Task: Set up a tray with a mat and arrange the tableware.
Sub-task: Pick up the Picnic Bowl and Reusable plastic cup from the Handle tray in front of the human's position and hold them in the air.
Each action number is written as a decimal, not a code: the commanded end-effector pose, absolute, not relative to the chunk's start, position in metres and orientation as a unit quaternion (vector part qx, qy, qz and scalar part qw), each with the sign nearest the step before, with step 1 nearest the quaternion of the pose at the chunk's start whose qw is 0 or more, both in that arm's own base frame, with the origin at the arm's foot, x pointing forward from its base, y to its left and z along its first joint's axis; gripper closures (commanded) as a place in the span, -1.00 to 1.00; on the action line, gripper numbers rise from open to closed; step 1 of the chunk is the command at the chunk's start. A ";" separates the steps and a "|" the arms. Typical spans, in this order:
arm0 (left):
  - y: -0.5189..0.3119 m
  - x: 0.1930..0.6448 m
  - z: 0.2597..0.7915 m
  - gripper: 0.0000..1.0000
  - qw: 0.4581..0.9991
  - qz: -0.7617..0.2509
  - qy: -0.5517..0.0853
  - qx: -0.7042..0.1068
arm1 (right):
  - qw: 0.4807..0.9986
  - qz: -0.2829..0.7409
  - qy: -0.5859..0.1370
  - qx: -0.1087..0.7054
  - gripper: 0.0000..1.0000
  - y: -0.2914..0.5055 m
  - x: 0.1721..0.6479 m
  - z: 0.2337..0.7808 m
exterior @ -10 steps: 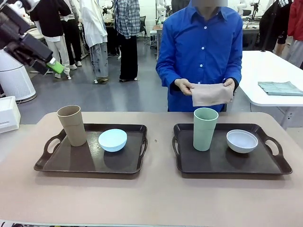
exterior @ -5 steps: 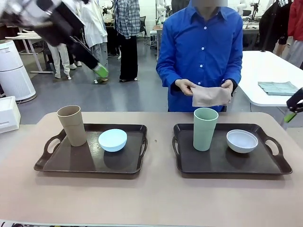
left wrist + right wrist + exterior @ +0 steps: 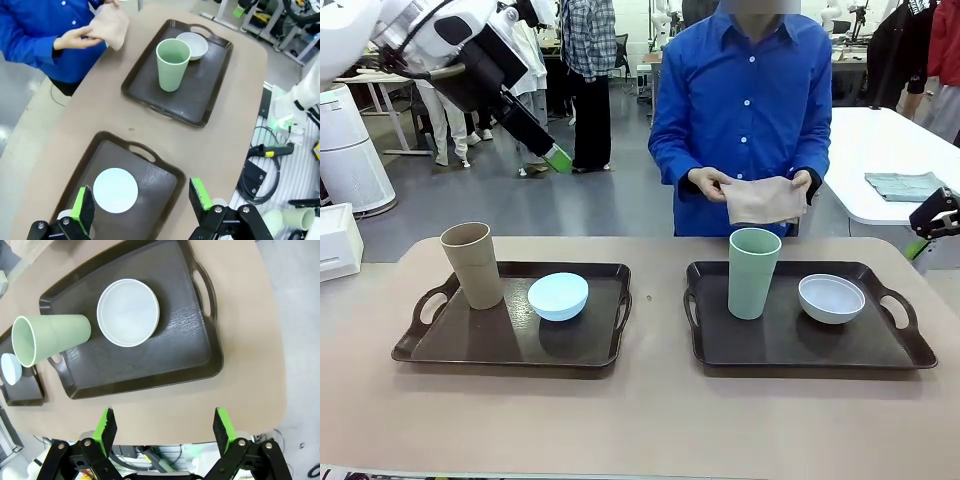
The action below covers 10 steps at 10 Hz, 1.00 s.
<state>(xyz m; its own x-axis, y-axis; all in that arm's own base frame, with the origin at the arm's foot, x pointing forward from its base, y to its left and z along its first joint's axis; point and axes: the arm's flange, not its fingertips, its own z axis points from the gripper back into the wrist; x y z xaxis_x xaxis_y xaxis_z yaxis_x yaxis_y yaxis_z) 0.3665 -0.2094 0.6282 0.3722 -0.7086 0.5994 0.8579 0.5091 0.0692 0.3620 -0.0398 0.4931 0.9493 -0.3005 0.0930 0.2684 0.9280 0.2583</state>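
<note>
Holding a tan cup and blue bowl, the left tray sits beside the right tray with green cup and white bowl. Left hand and right hand are spread. The person's cloth is possibly the mat.

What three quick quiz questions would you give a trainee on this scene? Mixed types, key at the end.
1. True or false: the pale green tumbler stands on the same tray as the white bowl.
2. What is the person holding? A) a fork B) a beige cloth C) a plate
3. Fill in: the left tool and the right tool both hang above the table with jaws ____ and nothing between them.

Key: 1 true; 2 B; 3 open.
</note>
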 end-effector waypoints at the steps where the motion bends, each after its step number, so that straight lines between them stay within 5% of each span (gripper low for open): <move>1: -0.207 0.364 0.629 -1.00 0.820 -0.479 -0.286 -0.125 | 0.980 -0.147 -0.061 0.116 -1.00 -0.040 0.359 0.493; 2: -0.209 0.366 0.628 -1.00 0.818 -0.479 -0.291 -0.128 | 0.980 -0.145 -0.066 0.122 -1.00 -0.040 0.362 0.493; 4: -0.237 0.441 0.629 -1.00 0.706 -0.600 -0.340 -0.160 | 0.990 -0.080 -0.080 0.088 -1.00 -0.008 0.428 0.487; 7: -0.276 0.507 0.606 -1.00 0.616 -0.701 -0.288 -0.216 | 0.998 0.022 -0.057 0.002 -1.00 0.010 0.474 0.464; 10: -0.326 0.519 0.560 -1.00 0.569 -0.752 -0.228 -0.243 | 0.996 0.063 -0.068 0.000 -1.00 0.011 0.490 0.430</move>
